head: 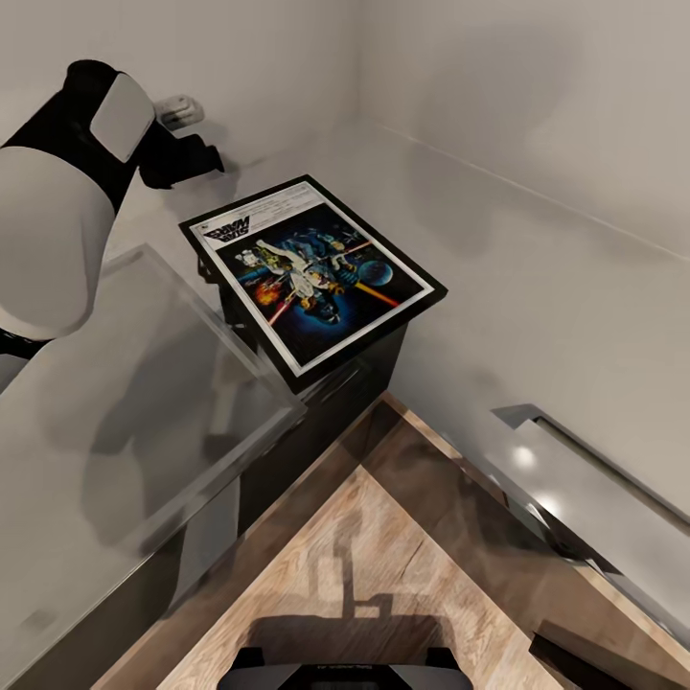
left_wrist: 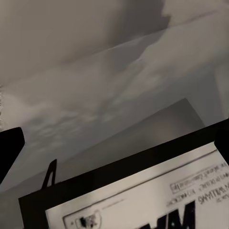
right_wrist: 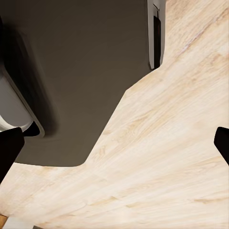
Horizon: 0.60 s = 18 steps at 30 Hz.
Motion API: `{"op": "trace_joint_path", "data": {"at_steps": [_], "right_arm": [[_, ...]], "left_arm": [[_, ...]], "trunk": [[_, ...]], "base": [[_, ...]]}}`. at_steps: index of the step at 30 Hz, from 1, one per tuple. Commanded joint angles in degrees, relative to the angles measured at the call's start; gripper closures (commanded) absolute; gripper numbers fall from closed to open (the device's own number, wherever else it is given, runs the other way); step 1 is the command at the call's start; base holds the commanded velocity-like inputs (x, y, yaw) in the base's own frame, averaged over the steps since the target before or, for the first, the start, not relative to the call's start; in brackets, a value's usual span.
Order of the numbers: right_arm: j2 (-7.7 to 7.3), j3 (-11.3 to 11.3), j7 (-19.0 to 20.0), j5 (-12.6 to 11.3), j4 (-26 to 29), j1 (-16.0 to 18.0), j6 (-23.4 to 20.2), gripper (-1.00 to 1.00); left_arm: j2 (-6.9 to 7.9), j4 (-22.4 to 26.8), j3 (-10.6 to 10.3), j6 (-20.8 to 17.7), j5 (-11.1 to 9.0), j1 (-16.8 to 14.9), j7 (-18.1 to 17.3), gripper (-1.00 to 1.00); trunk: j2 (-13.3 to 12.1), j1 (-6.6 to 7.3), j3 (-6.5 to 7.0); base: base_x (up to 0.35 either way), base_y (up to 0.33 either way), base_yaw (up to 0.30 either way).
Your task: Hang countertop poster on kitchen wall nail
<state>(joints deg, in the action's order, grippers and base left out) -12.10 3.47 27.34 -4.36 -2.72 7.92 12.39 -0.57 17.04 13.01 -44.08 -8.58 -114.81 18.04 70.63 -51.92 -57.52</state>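
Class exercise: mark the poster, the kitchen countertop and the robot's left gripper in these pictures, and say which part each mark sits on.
poster [head: 311,278]: head view, middle of the space artwork.
kitchen countertop [head: 537,287]: head view, bare grey surface right of the poster.
left gripper [head: 196,156]: head view, dark fingers beyond the poster's title end.

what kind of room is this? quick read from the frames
Probably a kitchen corner: a light grey L-shaped countertop runs along pale walls above dark glossy cabinet fronts, with wood-look flooring below. A framed poster lies on the worktop, with the left pincer just beyond it.
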Motion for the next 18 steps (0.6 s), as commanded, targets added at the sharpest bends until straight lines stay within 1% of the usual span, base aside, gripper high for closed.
{"op": "trace_joint_path", "data": {"at_steps": [1,13,18], "right_arm": [[-0.02,0.3,0.4,-0.4,-0.3,0.1,0.2,-1.0],[-0.02,0.3,0.4,-0.5,-0.3,0.1,0.2,-1.0],[-0.02,0.3,0.4,-0.5,-0.3,0.1,0.2,-1.0]], "left_arm": [[-0.01,0.1,0.1,-0.1,-0.6,0.0,0.5,-1.0],[0.0,0.0,0.2,-0.1,-0.6,0.0,0.5,-1.0],[0.67,-0.2,0.2,0.1,-0.6,0.0,0.4,-1.0]], "trunk": [[0.0,0.0,-0.03],[0.0,0.0,-0.03],[0.0,0.0,-0.03]], "base": [[0.0,0.0,0.0],[0.0,0.0,0.0],[0.0,0.0,0.0]]}}
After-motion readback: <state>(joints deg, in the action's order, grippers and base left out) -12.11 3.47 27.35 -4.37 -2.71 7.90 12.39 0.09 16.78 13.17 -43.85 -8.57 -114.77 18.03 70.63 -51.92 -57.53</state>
